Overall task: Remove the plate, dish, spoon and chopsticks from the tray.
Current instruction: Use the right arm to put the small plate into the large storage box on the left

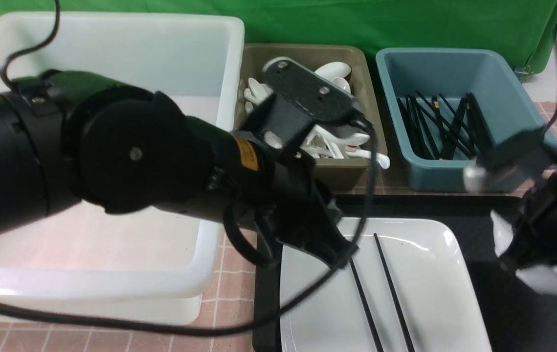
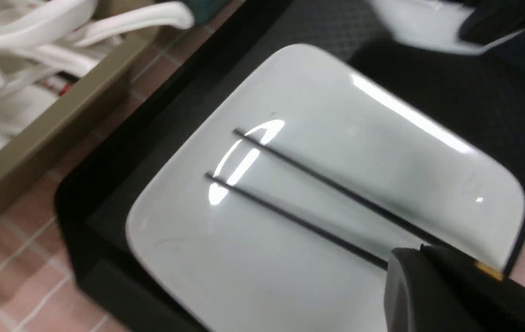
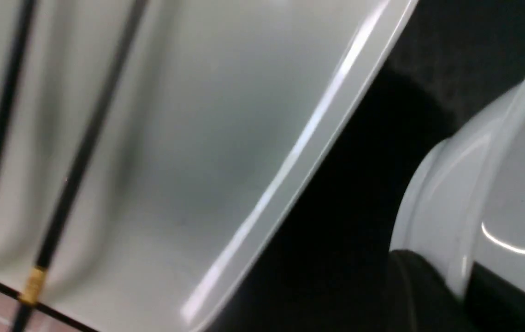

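The large white plate [image 1: 430, 293] [image 2: 382, 152] [image 3: 221, 115] lies on the black tray [image 1: 503, 303] [image 2: 105, 184]. Across the plate lie the two black chopsticks [image 1: 390, 288] [image 2: 299, 167] [image 3: 83, 147]. My left gripper [image 1: 344, 254] [image 2: 421, 253] hangs shut well above the plate, with nothing seen between its fingers. At the tray's right, my right gripper [image 1: 518, 254] [image 3: 467, 281] is shut on the rim of the small white dish [image 1: 547, 283] [image 2: 419, 25] [image 3: 497, 193], which is tilted. I cannot pick out the task's spoon.
A big white tub [image 1: 112, 49] stands at the left under my left arm. Behind the tray are a tan bin [image 1: 356, 54] with several white spoons and a blue bin [image 1: 503, 63] with several black chopsticks. A cable loops over the plate's near-left part.
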